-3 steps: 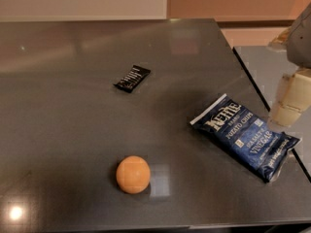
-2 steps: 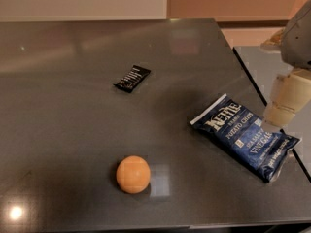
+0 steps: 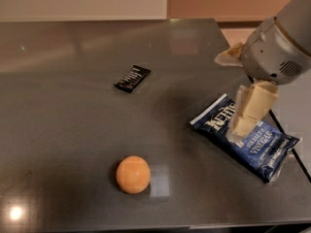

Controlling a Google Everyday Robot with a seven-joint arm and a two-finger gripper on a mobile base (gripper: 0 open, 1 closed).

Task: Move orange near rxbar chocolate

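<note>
The orange (image 3: 132, 174) sits on the dark table near its front edge, left of centre. The rxbar chocolate (image 3: 132, 78), a small black wrapper with white lettering, lies flat farther back, well apart from the orange. My gripper (image 3: 243, 126) hangs at the right, above the far-left part of the blue chip bag, far to the right of both the orange and the bar. It holds nothing that I can see.
A dark-blue Kettle chip bag (image 3: 252, 144) lies at the right, reaching the table's right edge. The grey arm housing (image 3: 277, 57) looms above it. The dark table (image 3: 63, 130) ends at the front just below the orange. A wall runs behind.
The arm has come in from the right and moved left, so the gripper now hangs over the chip bag. The orange, the bar and the bag have not moved.
</note>
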